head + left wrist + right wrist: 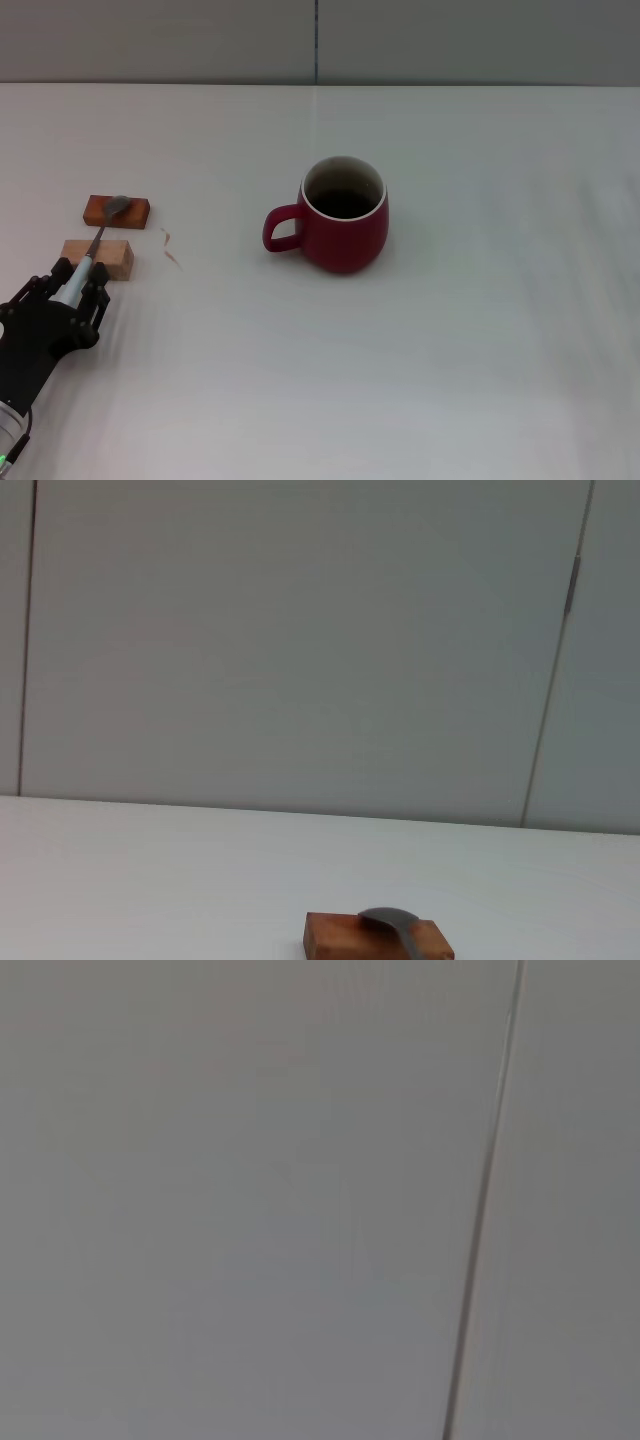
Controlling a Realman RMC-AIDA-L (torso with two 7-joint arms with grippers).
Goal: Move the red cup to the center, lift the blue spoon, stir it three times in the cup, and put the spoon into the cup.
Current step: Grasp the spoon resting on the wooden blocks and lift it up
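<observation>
Red cup point(343, 213): rounded mug, cream-white inner rim, dark interior, upright near the centre of the head view on a white table point(470, 340). Its loop handle points toward the left of the frame. Nothing touches it.

Spoon point(97, 240): pale blue handle, grey metal neck and bowl, at mid-left of the head view. It lies across two small wooden blocks. The bowl rests on the far block point(117, 211), a reddish-brown one; the neck passes over the near block point(97, 259), a paler tan one; the handle end sits between the fingers of the left gripper. In the left wrist view the far block point(378, 936) shows at the lower edge of the frame with the grey bowl of the spoon point(392, 924) lying on top of it. Spoon and cup are well apart.

Left gripper point(76, 285): black, lower left of the head view, its fingers on either side of the spoon's handle end; whether they pinch the handle or only flank it cannot be told.

Right gripper: not seen in any view. The right wrist view shows only a grey wall panel point(240, 1200) with a dark seam.

Small pale curl of debris point(171, 247): on the table just right of the blocks.
</observation>
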